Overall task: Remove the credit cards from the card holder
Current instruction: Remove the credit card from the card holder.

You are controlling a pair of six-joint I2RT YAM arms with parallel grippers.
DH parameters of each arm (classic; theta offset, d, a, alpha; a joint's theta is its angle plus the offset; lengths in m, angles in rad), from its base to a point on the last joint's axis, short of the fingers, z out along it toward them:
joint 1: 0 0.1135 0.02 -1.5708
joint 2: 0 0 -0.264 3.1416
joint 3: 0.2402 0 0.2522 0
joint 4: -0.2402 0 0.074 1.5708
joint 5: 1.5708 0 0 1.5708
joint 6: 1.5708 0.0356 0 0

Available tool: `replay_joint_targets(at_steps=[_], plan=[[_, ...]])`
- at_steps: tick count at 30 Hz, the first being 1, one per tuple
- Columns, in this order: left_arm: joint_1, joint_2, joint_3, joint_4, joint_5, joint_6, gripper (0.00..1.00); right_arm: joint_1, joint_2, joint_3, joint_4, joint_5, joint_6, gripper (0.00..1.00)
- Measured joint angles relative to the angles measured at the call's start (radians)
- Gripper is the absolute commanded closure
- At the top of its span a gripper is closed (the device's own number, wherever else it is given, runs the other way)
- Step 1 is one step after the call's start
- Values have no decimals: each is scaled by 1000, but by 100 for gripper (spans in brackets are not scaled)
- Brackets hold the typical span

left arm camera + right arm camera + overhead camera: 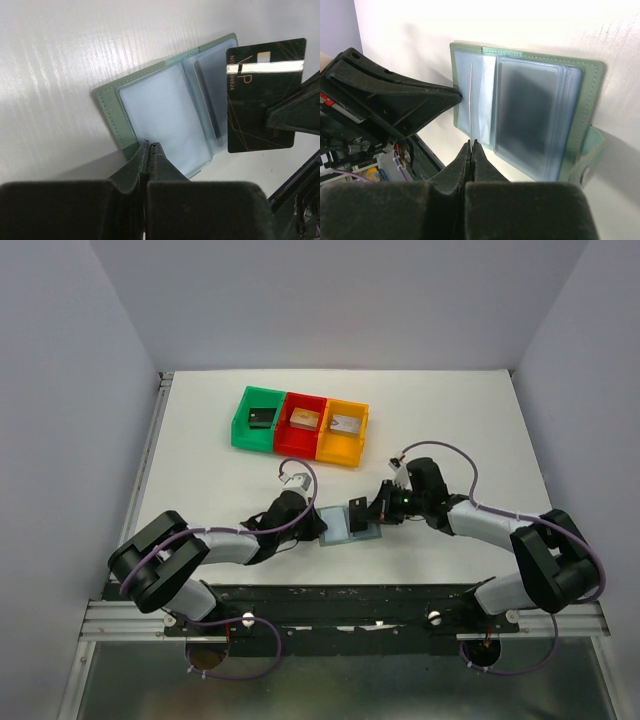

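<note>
My left gripper point(150, 146) pinches the left edge of the grey-green folding card holder point(160, 105). My right gripper point(471, 143) clamps a thin black credit card point(260, 95) upright above it.

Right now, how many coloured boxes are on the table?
3, in a row at the far side of the table: green bin left, red bin middle, orange bin right. None seems hidden.

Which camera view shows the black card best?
The left wrist view: the black card, by the card holder, faces it, print visible. The right wrist view sees it edge-on, a thin line. The top view shows only a small dark shape.
</note>
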Motion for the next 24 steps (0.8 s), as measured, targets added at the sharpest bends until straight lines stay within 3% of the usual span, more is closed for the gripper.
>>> replay_joint_targets(at_steps=[2, 8, 18, 24], plan=[[0, -20, 0, -34, -1, 6, 99, 0, -33, 0, -30, 12, -11, 100], [0, -82, 14, -160, -19, 43, 85, 0, -122, 6, -118, 40, -47, 100], [0, -183, 61, -292, -46, 97, 40, 0, -223, 31, -235, 66, -117, 100], [1, -277, 80, -335, -58, 113, 33, 0, -255, 59, -294, 72, -179, 100]])
